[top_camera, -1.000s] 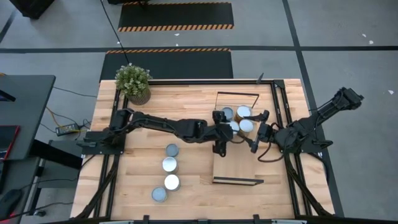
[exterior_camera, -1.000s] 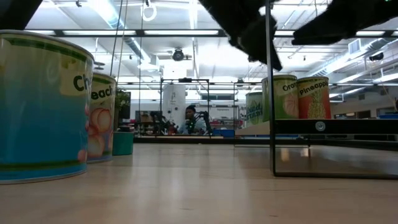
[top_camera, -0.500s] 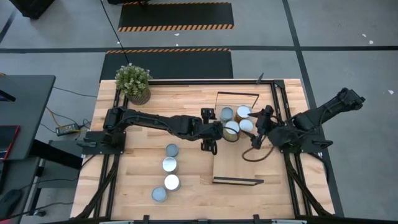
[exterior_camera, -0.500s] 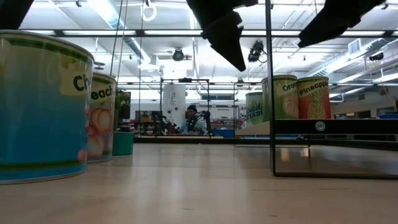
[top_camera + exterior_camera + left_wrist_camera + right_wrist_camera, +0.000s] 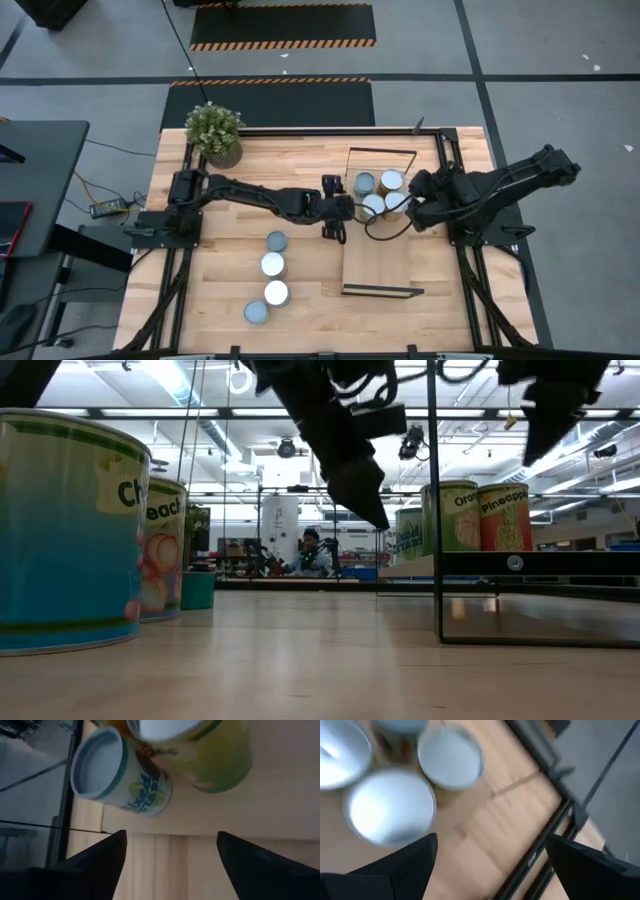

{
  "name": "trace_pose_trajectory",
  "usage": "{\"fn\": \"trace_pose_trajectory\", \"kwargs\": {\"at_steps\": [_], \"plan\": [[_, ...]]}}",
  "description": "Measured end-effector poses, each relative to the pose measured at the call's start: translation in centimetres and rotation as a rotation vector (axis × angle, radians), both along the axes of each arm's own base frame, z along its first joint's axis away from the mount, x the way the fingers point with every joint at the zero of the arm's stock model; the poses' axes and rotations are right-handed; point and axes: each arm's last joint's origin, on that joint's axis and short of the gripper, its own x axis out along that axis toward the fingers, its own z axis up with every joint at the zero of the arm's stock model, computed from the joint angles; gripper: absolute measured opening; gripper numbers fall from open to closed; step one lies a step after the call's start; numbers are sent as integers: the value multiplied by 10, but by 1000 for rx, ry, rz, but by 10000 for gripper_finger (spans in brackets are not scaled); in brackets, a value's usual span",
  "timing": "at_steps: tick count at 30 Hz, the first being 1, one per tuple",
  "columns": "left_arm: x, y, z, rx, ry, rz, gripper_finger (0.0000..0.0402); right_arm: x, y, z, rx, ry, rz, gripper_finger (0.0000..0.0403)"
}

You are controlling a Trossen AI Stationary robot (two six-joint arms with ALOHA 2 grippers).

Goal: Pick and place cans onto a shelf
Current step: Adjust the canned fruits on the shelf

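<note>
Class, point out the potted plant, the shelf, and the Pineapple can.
Plant (image 5: 213, 128): high view, on its leaves.
Shelf (image 5: 377, 268): high view, on its bare board.
Pineapple can (image 5: 504, 518): low view, on its label.

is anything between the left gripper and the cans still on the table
Nothing visible. The left gripper sits open beside the shelf, and bare tabletop separates it from the row of four cans. The plant stands well off that path.

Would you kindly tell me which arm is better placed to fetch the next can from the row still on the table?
The left. Its empty, open pincer hangs beside the shelf, on the side toward the four cans left on the table. The right pincer is across the shelf, farther away.
</note>
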Motion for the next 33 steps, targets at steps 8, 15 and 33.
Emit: {"fn": "trace_pose_trajectory", "kwargs": {"at_steps": [8,15,33], "plan": [[-1,16,-8,-7,-12,2,286,1,1,-32,183,43,-42,377],[2,23,-9,-17,-72,8,274,8,3,-51,189,-27,-44,377],[-3,18,11,-4,-105,-21,270,18,19,-50,217,-151,53,377]]}}
